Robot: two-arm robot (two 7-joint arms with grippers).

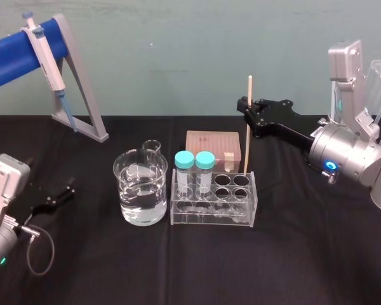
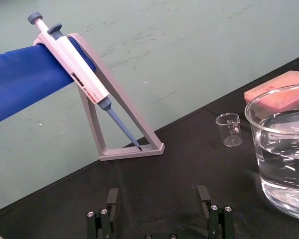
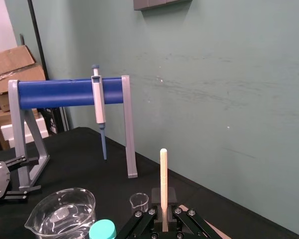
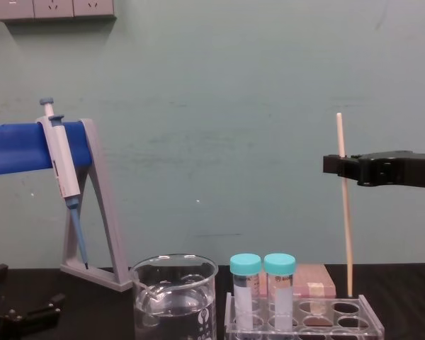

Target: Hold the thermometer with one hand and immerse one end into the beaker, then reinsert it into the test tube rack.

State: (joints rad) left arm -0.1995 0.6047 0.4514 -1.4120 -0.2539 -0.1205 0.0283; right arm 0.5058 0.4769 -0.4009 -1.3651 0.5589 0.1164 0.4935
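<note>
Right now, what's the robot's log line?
right jaws: shut on thermometer | thermometer: upright, tip at test tube rack | left jaws: open, parked

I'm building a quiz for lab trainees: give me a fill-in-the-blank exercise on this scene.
1. The ___ gripper is shut on the upright thermometer.
2. The rack holds ___ capped tubes.
3. The beaker stands on the rack's ___ side.
4. The left gripper, low over the table left of the beaker, is ___.

Missing words: right; two; left; open.
</note>
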